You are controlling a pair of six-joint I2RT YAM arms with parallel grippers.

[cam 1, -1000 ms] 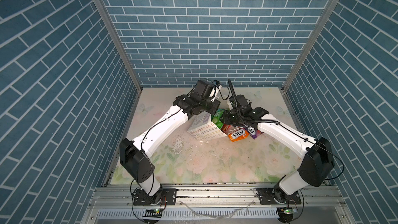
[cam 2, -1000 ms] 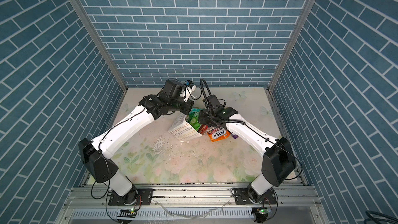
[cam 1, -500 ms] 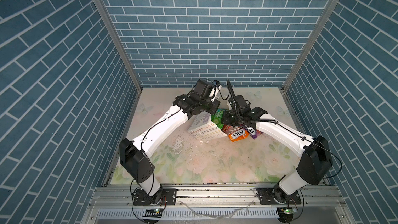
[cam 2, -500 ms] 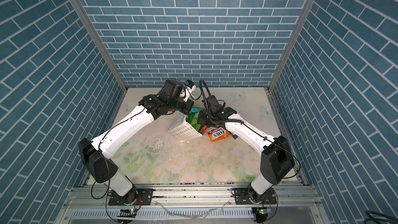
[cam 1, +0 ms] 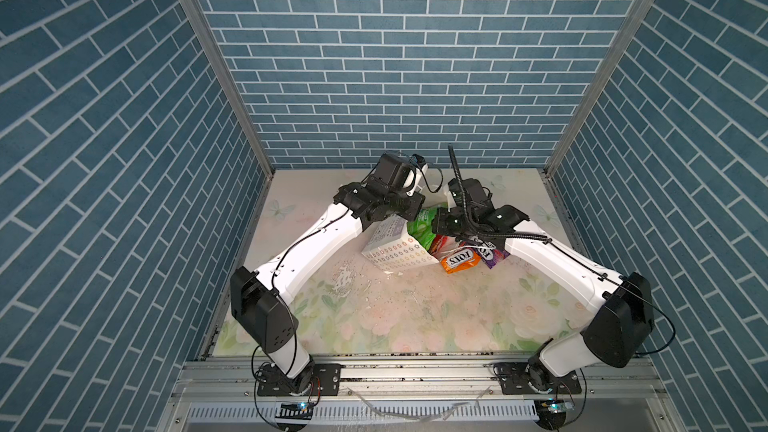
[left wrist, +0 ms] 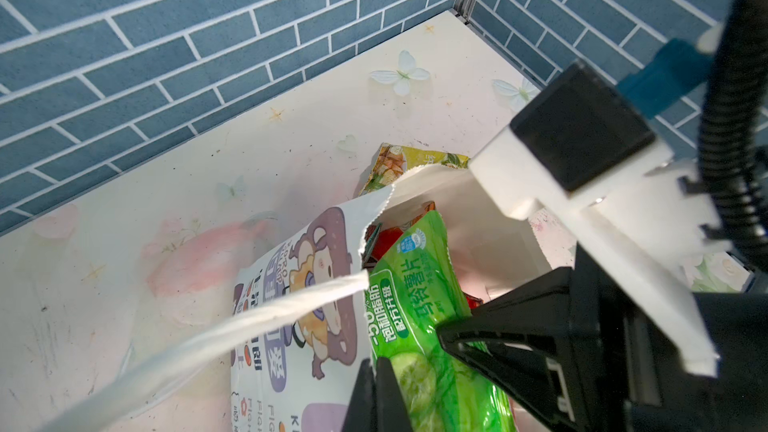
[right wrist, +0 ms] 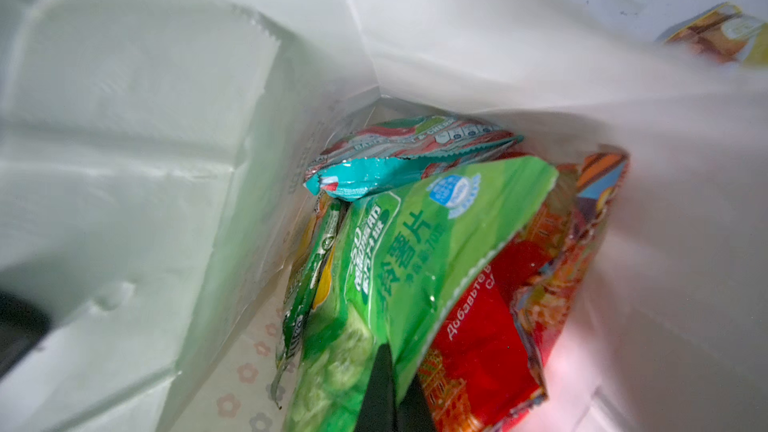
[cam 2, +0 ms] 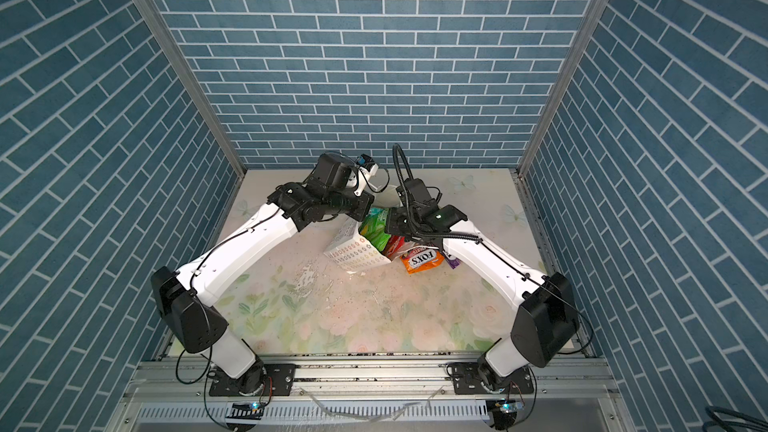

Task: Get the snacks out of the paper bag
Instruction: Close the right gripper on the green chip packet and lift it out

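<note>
The paper bag [cam 1: 399,253] [cam 2: 357,253] lies tipped over mid-table, mouth toward the right. My left gripper [left wrist: 376,392] is shut on the bag's cartoon-printed wall [left wrist: 299,284] near the mouth. My right gripper [right wrist: 392,392] reaches into the mouth and is shut on the edge of the large green packet [right wrist: 415,251] [cam 1: 422,228]. A red packet [right wrist: 478,326], a teal packet [right wrist: 374,176] and a small green packet [right wrist: 307,284] lie inside. An orange FOX'S packet [cam 1: 461,261] [cam 2: 420,260] and a purple packet [cam 1: 494,257] lie on the table outside the mouth.
A yellow packet [left wrist: 399,160] lies on the table behind the bag. A white cord handle [left wrist: 208,334] stretches across the left wrist view. Both wrists crowd together over the bag's mouth. Blue brick walls [cam 1: 395,76] enclose the floral table [cam 1: 415,317] on three sides.
My right gripper has shut on the large green packet and has risen a little. The left gripper keeps its hold on the bag.
</note>
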